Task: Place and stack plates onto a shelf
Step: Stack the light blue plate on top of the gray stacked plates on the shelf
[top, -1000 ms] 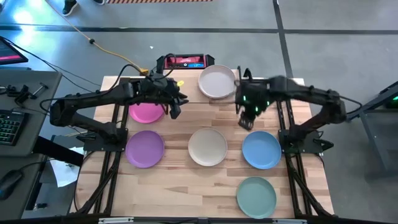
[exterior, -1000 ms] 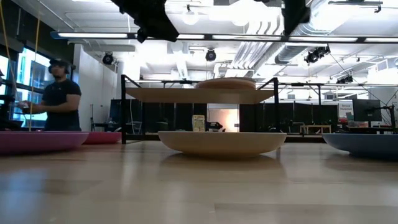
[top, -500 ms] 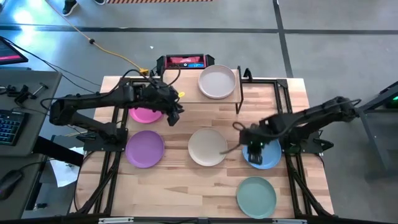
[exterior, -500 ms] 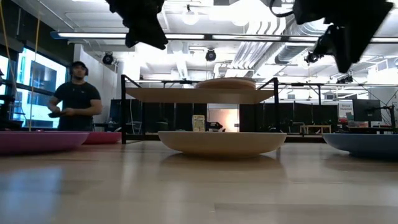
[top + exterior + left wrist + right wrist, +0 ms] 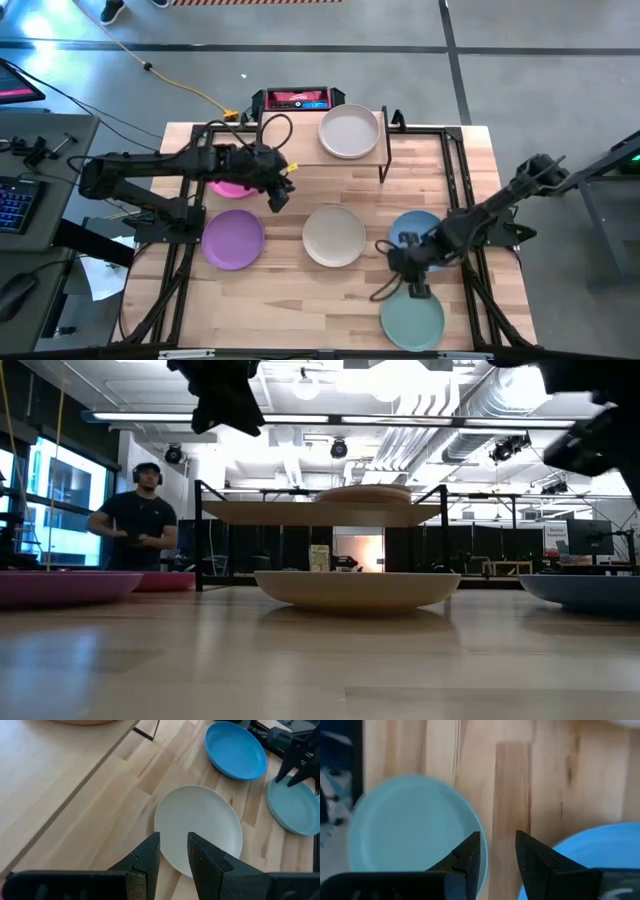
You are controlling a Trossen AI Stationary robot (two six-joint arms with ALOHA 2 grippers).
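Five plates lie flat on the tabletop: pink [image 5: 228, 187], purple [image 5: 233, 239], cream [image 5: 334, 236], blue [image 5: 421, 230] and teal [image 5: 412, 316]. A pale plate [image 5: 350, 132] rests on the shelf [image 5: 320, 512], a light-wood board on black legs at the far edge. My left gripper [image 5: 279, 194] hovers narrowly open beside the pink plate, with the cream plate [image 5: 200, 827] ahead of its fingers. My right gripper [image 5: 410, 272] hangs narrowly open over bare wood between the blue plate [image 5: 580, 857] and the teal plate [image 5: 415, 827].
A red and black device [image 5: 297, 99] sits at the table's far edge, beside the shelf. A yellow cable [image 5: 180, 85] runs across the floor beyond. A person [image 5: 135, 520] stands in the room behind the table. Bare wood [image 5: 300, 300] lies along the near edge, left of the teal plate.
My right gripper has swept from the shelf's right end toward the near edge, crossing the blue plate and now passing between the blue and teal plates. My left gripper has drifted a little toward the near edge. No plate has moved.
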